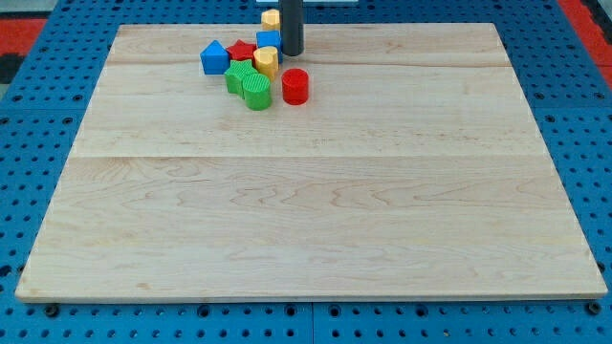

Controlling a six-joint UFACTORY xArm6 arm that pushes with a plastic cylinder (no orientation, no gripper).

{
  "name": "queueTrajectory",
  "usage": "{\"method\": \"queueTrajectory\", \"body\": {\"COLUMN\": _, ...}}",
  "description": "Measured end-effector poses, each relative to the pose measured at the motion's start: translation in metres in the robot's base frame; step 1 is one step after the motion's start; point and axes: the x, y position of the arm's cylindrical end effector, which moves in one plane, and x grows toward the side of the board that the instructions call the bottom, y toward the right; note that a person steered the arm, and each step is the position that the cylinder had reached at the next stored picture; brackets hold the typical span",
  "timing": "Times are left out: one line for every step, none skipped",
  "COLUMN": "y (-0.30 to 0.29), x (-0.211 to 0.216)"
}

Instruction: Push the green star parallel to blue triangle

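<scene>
Now, line by line:

Surface: pale wooden surface (pixel 316 220) lying on a blue pegboard (pixel 38 191); all the blocks sit bunched near its top edge, left of the middle.

My tip: lower end of the dark rod, my tip (pixel 291 53), stands on the surface close to the top edge, at the right side of the bunch. The rod carries no claw, so nothing about jaws apart or together can be told.

Green star: green star (pixel 238 78) lies at the lower left of the bunch, below and to the left of my tip, apart from it, with the yellow block between them.

Blue triangle: blue triangle (pixel 214 57) is the leftmost block, just above and left of the green star, near it or touching; contact cannot be made out.

Green cylinder: green cylinder (pixel 257 92) sits against the star's lower right side, nearest the bottom edge of all the blocks.

Red star: red star (pixel 242 51) lies between the blue triangle and the yellow block, partly hidden.

Yellow block: yellow block (pixel 266 61) stands just left of my tip.

Blue cube: blue cube (pixel 268 40) is just beside the rod, on its left, partly covered.

Second yellow block: second yellow block (pixel 271 18) at the top edge, behind the rod.

Red cylinder: red cylinder (pixel 295 86) stands directly below my tip, a little apart, right of the green cylinder.
</scene>
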Motion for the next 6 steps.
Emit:
{"method": "queueTrajectory", "body": {"y": 0.024, "x": 0.001}}
{"method": "queueTrajectory", "body": {"y": 0.025, "x": 0.006}}
{"method": "queueTrajectory", "body": {"y": 0.038, "x": 0.048}}
{"method": "queueTrajectory", "body": {"y": -0.004, "x": 0.065}}
{"method": "queueTrajectory", "body": {"y": -0.083, "x": 0.071}}
{"method": "queueTrajectory", "body": {"y": -0.096, "x": 0.057}}
